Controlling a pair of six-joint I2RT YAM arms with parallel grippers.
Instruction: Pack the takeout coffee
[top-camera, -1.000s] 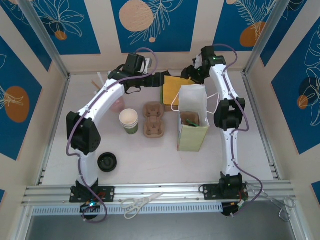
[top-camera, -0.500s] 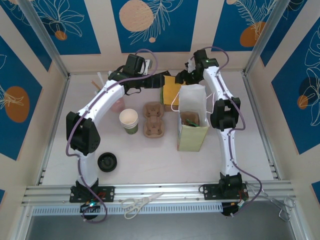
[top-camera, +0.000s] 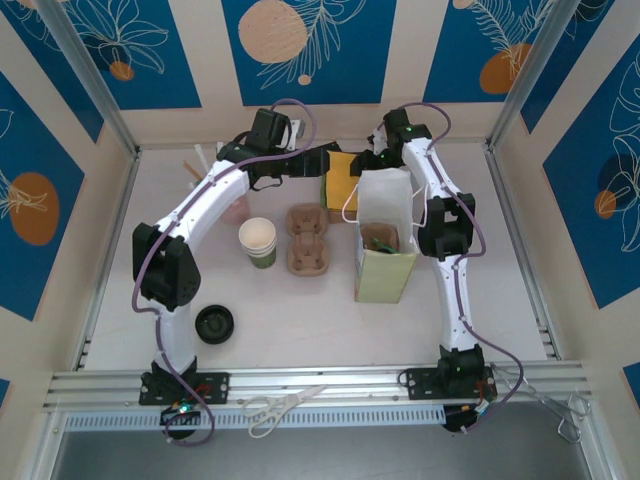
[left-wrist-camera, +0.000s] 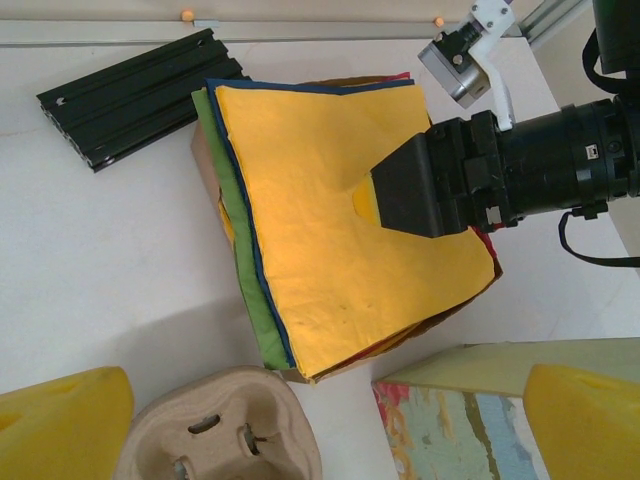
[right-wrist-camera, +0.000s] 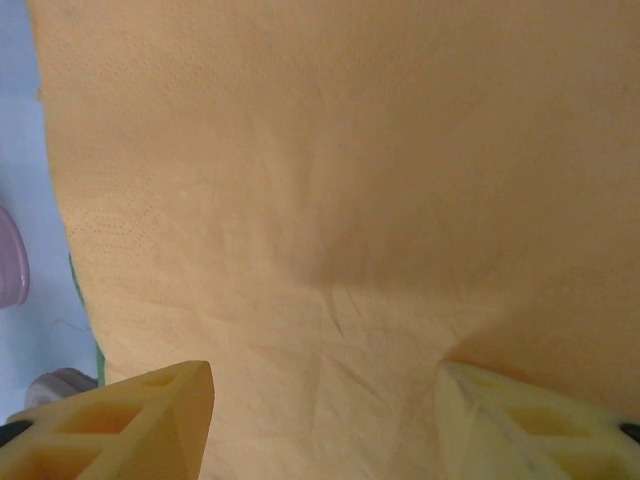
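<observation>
My right end effector (right-wrist-camera: 325, 378) stands about half apart. Its yellow fingertips (right-wrist-camera: 140, 420) press down on a stack of square paper napkins (left-wrist-camera: 300, 200), yellow on top with blue, green and red edges beneath. The top sheet puckers in the gap but is not clamped. From that wrist the sheet hides nearly everything. A pale pink rounded edge (right-wrist-camera: 10, 268) left of the fingers is cut off by the frame, and I cannot tell what it is.

My left end effector (left-wrist-camera: 327, 380) is spread wide and holds nothing, just left of the right one above the white desk (left-wrist-camera: 100, 270). Its yellow pads (left-wrist-camera: 60, 425) are cut off at the bottom. Beneath them lies a brown moulded-pulp cup carrier (left-wrist-camera: 225, 435), half out of frame. Beyond them lies a black grooved metal bar (left-wrist-camera: 140, 95).

On the near side of my right end effector stands a tall pale green paper bag (top-camera: 385, 275). A brownish shape with a dark patch (top-camera: 380, 238) sits in its mouth, too small to make out, so I cannot tell whether it is the takeout coffee. The bag's side carries red, blue and green painted patches, but I can read no words there. A small white marking on the right wrist's black housing (left-wrist-camera: 560, 160) is too small to read.
</observation>
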